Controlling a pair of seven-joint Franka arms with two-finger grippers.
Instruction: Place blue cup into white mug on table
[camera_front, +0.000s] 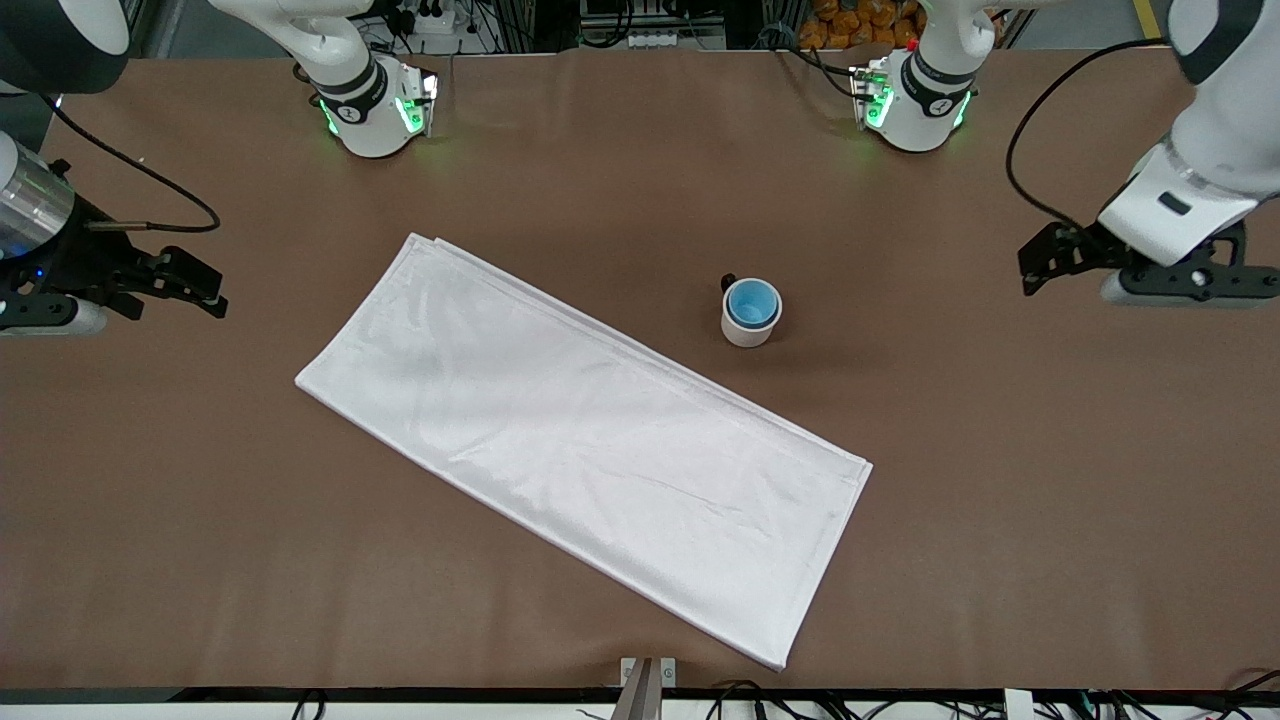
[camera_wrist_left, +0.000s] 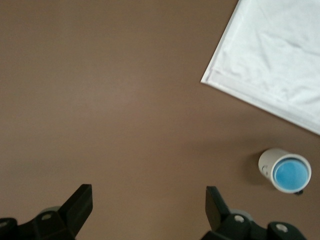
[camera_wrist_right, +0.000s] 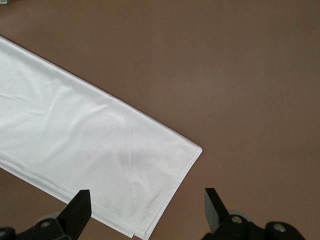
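The blue cup (camera_front: 751, 303) sits inside the white mug (camera_front: 749, 331), which stands upright on the brown table (camera_front: 1000, 450) beside the cloth's long edge. The mug's black handle (camera_front: 728, 282) points toward the robots' bases. In the left wrist view the mug (camera_wrist_left: 267, 162) holds the blue cup (camera_wrist_left: 290, 175). My left gripper (camera_front: 1032, 267) is open and empty, up over the table's left-arm end, well apart from the mug; it shows open in its wrist view (camera_wrist_left: 149, 202). My right gripper (camera_front: 205, 290) is open and empty at the right-arm end, and shows over the cloth's corner in its wrist view (camera_wrist_right: 148, 205).
A long white rectangular cloth (camera_front: 590, 440) lies diagonally across the middle of the table, from near the right arm's side down toward the front edge. It also shows in the left wrist view (camera_wrist_left: 280, 55) and the right wrist view (camera_wrist_right: 85, 150). The arm bases stand along the table's top edge.
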